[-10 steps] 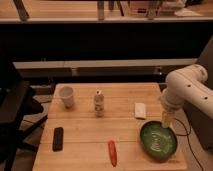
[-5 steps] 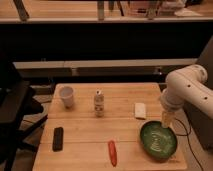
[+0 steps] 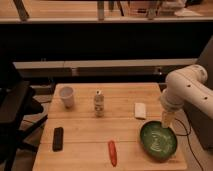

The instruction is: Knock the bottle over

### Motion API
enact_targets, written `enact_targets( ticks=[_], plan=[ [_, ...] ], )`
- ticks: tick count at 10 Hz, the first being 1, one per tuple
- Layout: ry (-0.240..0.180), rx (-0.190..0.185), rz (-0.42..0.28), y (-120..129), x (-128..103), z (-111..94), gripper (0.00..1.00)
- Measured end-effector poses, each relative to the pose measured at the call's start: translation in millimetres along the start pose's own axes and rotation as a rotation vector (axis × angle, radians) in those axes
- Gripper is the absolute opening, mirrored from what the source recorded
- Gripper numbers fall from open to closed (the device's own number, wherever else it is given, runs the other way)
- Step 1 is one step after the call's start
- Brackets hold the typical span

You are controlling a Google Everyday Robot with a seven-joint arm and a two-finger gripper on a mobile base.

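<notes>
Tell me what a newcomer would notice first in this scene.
The bulky white robot arm at the right stands out, its claw hanging over the far rim of the round green bowl. In the middle of the light wooden table, the small pale plastic bottle with a white cap stands upright, a white paper cup to its left.

No visible change since a second ago: gripper (image 3: 167, 120) parked as before well above the far rim of the green bowl (image 3: 159, 145), bottle (image 3: 99, 104) upright as before.
</notes>
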Motion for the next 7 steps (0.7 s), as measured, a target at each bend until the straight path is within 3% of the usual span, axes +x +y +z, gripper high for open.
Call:
enact_targets(
  ticks=[4, 7],
  plan=[
    [0.030, 0.050, -0.055, -34, -25, 5, 0.80],
    [0.041, 0.070, -0.076, -41, -31, 6, 0.80]
  ],
)
